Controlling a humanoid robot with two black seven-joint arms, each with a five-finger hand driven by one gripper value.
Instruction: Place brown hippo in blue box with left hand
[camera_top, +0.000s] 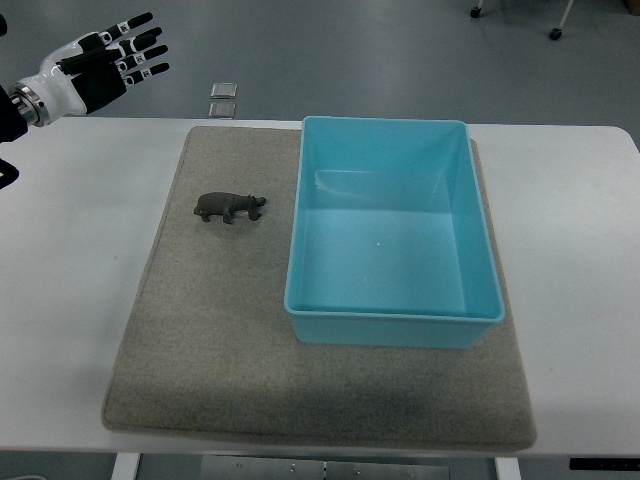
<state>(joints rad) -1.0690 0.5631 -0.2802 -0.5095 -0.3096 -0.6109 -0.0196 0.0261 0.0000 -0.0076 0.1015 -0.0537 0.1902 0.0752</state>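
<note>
A small brown hippo (230, 207) stands on the grey mat (200, 330), its head pointing right toward the blue box (395, 318). The box is open-topped, holds nothing and sits on the right part of the mat. My left hand (120, 55) hovers at the upper left corner, over the far table edge, well away from the hippo. Its black and white fingers (135, 45) are spread and hold nothing. The right arm does not show.
The white table (70, 270) carries the mat. Beyond its far edge lies grey floor with two small square plates (223, 99). Chair casters (553, 33) show at the top right.
</note>
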